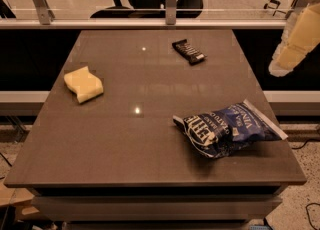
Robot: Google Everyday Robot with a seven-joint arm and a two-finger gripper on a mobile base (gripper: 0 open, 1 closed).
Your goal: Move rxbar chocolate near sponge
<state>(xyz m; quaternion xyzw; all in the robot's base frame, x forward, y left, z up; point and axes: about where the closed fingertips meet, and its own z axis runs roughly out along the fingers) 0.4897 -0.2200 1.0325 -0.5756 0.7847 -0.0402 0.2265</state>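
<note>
We see the gripper hanging off the right edge of the table, well apart from everything, and we cannot tell whether it's apart or together. The rxbar chocolate lies flat at the far side, right of centre, well apart from the sponge on the left; the chip bag sits front right. We judge nothing done yet: reach, grasp, carry and place are all left.

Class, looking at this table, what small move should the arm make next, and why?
Probably swing the gripper in over the rxbar chocolate: it hangs beyond the right edge of the table, while the bar lies untouched at the far side, apart from the sponge.
</note>
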